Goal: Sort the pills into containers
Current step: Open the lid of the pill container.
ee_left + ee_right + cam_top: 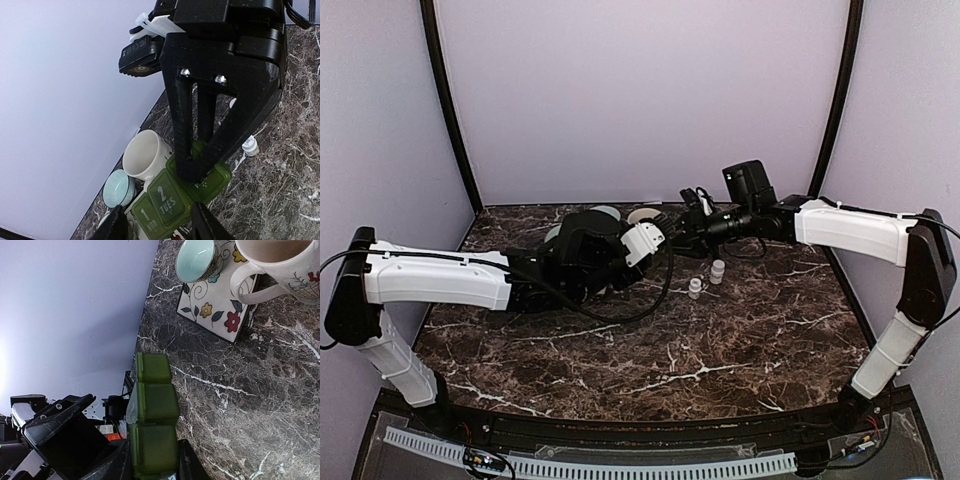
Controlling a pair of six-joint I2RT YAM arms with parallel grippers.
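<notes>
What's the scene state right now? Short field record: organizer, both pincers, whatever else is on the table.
pill organizer: green, MON and TUES lids closed
right pincer: shut on pill organizer, away from its MON end
left pincer: open, fingers apart near the MON end
mug: beside small bowl, at the floral tile
white bottles: two, upright on table, apart from the organizer
loose pills: none visible

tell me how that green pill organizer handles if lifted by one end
Probably stiff: the green pill organizer looks like a moulded plastic row and runs straight out from the right gripper. Likely light, given thin translucent walls. Its glossy lids may slip in a narrow pinch.
</notes>
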